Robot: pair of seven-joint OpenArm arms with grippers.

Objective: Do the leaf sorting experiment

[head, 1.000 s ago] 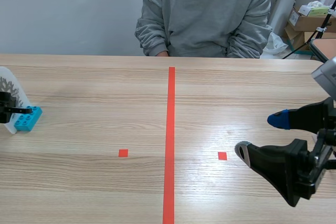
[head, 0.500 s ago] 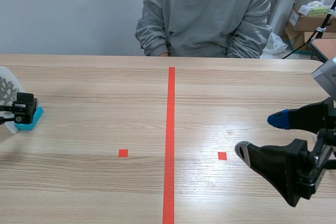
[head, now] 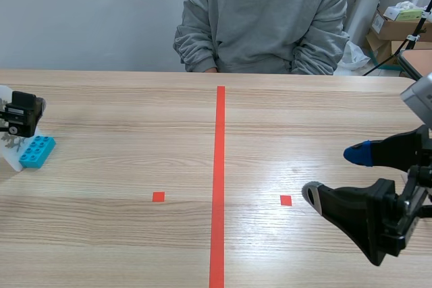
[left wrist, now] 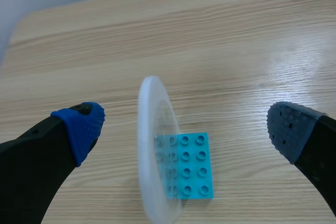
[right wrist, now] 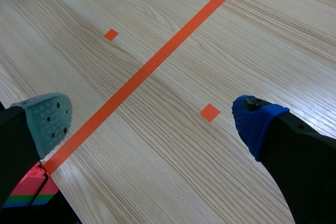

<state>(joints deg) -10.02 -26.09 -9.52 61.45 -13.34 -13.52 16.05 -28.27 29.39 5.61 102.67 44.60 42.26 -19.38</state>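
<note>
Left wrist view: released left pincer (left wrist: 184,127) is hovering over translucent white round disc (left wrist: 152,145) standing upright against turquoise studded plastic brick (left wrist: 195,167); right pincer (right wrist: 152,120) is gaping, released.

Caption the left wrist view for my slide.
Open left pincer over an upright translucent disc abutting a turquoise brick.

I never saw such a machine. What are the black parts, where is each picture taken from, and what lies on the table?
The black parts are a robot's two-fingered hands. The wide picture looks out from between them, and the other two look down from each wrist. The left hand is open over a blue brick, with a clear round disc standing on edge at the brick. The right hand is open over the table. Neither holds anything. A person sits opposite.
</note>
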